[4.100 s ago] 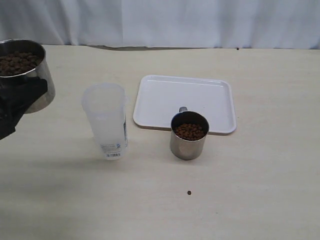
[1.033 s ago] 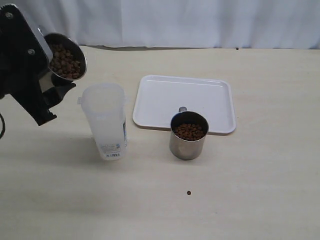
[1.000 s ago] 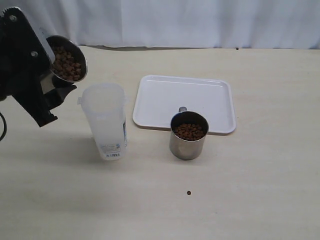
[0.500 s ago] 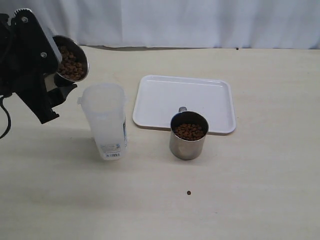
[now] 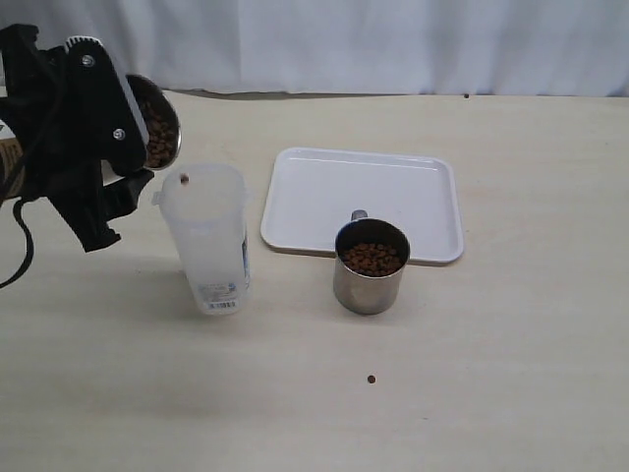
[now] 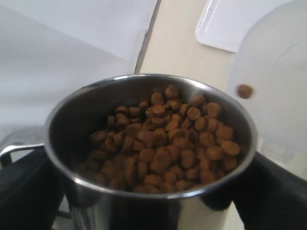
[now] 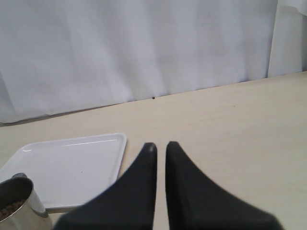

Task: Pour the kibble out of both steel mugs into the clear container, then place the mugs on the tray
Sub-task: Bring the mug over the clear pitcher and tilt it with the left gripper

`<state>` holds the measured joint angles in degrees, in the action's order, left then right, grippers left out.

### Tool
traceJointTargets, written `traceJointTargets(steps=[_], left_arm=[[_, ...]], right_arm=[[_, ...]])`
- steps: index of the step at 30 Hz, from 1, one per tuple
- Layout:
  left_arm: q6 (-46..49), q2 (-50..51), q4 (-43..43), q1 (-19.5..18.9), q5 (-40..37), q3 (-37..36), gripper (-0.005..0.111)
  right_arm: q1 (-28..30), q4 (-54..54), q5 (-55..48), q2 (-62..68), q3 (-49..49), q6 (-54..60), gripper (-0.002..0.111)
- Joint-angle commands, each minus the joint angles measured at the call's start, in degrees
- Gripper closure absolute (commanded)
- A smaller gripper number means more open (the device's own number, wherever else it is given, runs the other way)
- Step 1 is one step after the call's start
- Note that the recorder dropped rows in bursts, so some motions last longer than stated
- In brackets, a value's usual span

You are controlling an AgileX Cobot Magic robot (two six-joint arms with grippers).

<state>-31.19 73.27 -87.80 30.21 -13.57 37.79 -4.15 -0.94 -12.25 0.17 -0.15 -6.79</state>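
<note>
One single pellet is dropping at the rim of the clear container, and that looks like the whole pour so far. Through its frosted wall the container seems empty. The tipped mug holds plenty of kibble, below its rim.

The left gripper has its jaws spread wide around that mug's body. It holds the mug tilted steeply, mouth to the right, above and just left of the container's opening.

The second mug stands upright and full at the near edge of the tray, right of the container. I cannot tell whether it touches the tray's rim. The tray itself holds nothing.

The right gripper is closed with nothing between its fingers, hanging well off to the right.

A stray pellet lies on the table, nearer than the second mug.

So by my reckoning nearly everything is left to do: both pours, then both mugs onto the tray.
</note>
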Motion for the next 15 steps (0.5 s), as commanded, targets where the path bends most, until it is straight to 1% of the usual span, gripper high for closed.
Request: traceJointTargets(steps=[1, 8, 15], left_arm=[[1.16, -0.32, 0.19, 0.46, 0.67, 0.75, 0.107], [1.79, -0.32, 0.06, 0.46, 3.20, 0.75, 0.107], [3.04, -0.32, 0.06, 0.46, 2.45, 0.92, 0.107]], right_arm=[[-0.19, -0.11, 0.14, -0.17, 0.15, 0.11, 0.103], [-0.19, -0.11, 0.14, -0.17, 0.15, 0.11, 0.103], [-0.19, -0.11, 0.14, -0.17, 0.15, 0.11, 0.103]])
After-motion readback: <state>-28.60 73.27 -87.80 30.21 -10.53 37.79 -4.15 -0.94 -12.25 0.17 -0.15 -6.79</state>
